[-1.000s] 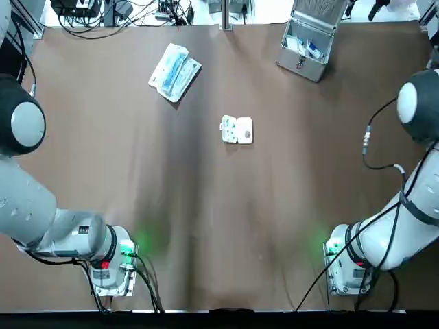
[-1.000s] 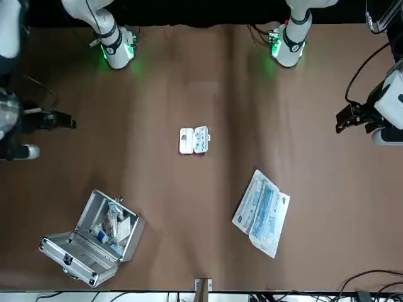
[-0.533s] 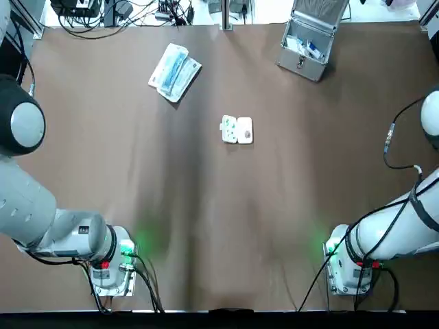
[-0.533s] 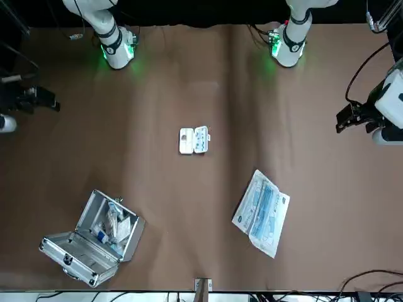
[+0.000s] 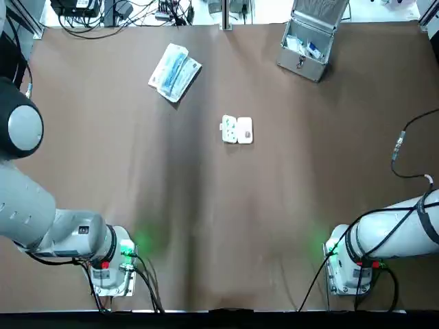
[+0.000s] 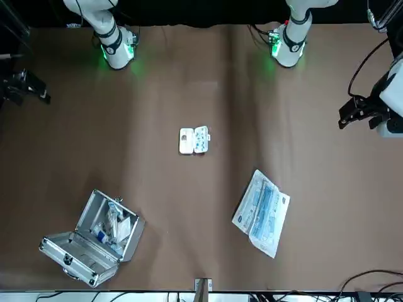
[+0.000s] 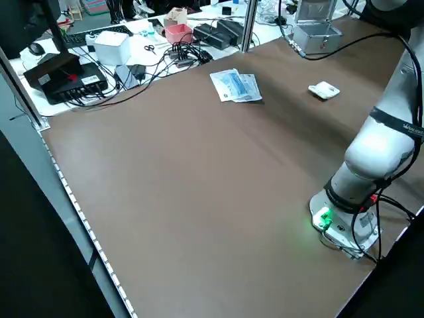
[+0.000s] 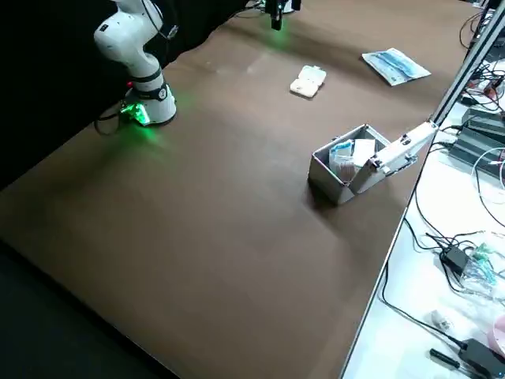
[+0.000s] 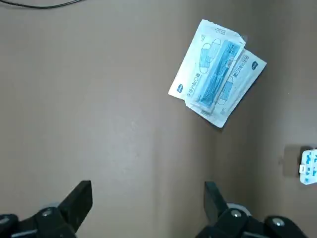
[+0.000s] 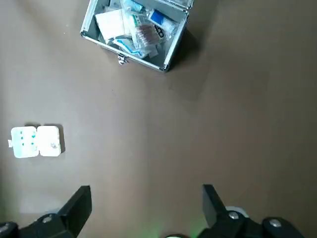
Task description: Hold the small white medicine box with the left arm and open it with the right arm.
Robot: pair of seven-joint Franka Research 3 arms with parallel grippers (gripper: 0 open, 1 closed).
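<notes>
The small white medicine box (image 5: pixel 237 129) lies in the middle of the brown table, its two halves flat side by side, one half showing teal spots (image 6: pixel 194 139). No gripper touches it. My left gripper (image 6: pixel 356 114) hangs far out at the table's left side, open and empty; its wrist view shows the box (image 9: pixel 309 166) at the picture's edge, beyond the gripper (image 9: pixel 148 196). My right gripper (image 6: pixel 24 89) is far off at the right side, also open with nothing held, and its wrist view looks down on the box (image 10: pixel 35 141).
Two blue-and-white packets (image 5: pixel 174 72) lie at the far left. An open metal case (image 5: pixel 309 38) with supplies stands at the far right corner. Cables and equipment (image 7: pixel 132 46) crowd the bench beyond the table's far edge.
My right gripper has drawn back toward its base side and out to the table's edge. The left gripper shifted slightly. The box has not moved.
</notes>
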